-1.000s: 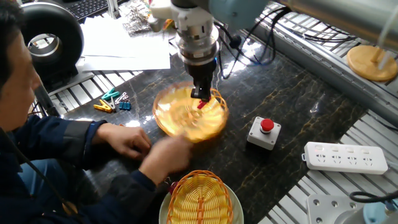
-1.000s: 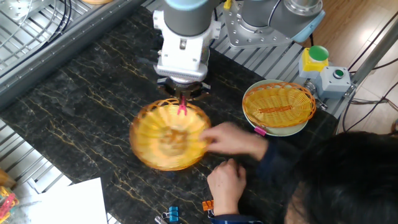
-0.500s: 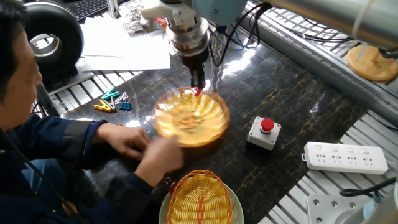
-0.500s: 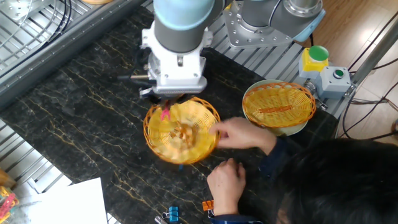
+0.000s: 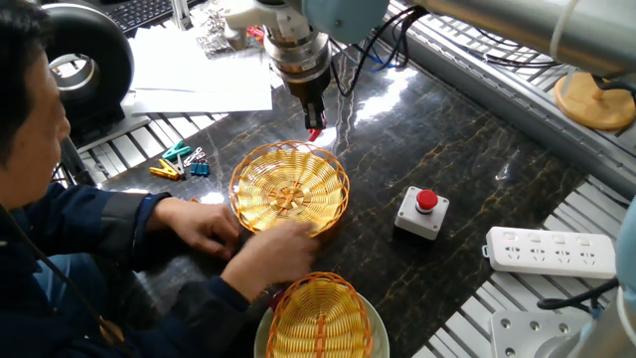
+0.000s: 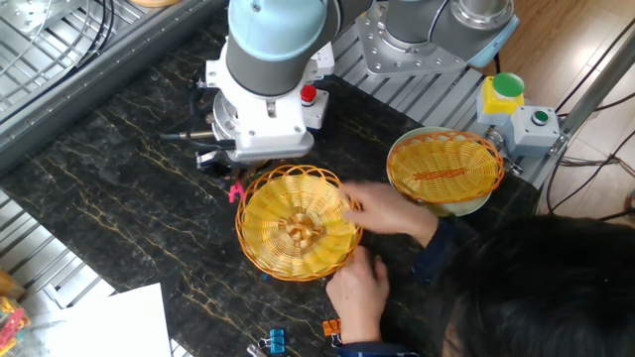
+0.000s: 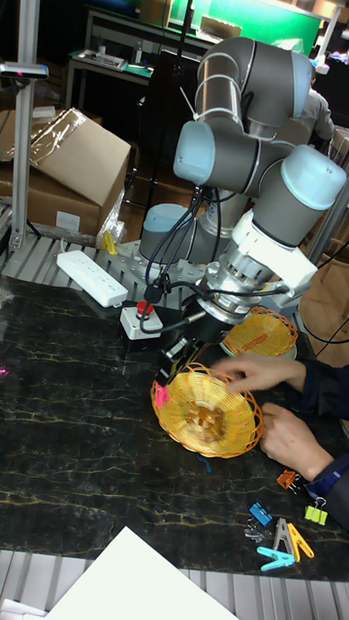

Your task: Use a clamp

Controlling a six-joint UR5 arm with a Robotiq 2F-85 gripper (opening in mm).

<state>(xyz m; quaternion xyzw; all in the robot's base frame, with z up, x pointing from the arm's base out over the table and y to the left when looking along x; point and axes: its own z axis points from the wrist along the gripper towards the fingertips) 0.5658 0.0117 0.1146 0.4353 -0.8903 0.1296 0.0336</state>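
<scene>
Tall fixed view showed my pincer shut on the red clip, holding it at the basket rim, seemingly to bite the wicker.

Dark surface at centre right lies open; the wicker basket, the person's hands and the red-button box crowd frame centre.

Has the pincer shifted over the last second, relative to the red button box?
Yes. In one fixed view the pincer, gripping the small red plastic clamp, has moved up-left, farther from the grey box with the red button.
</scene>
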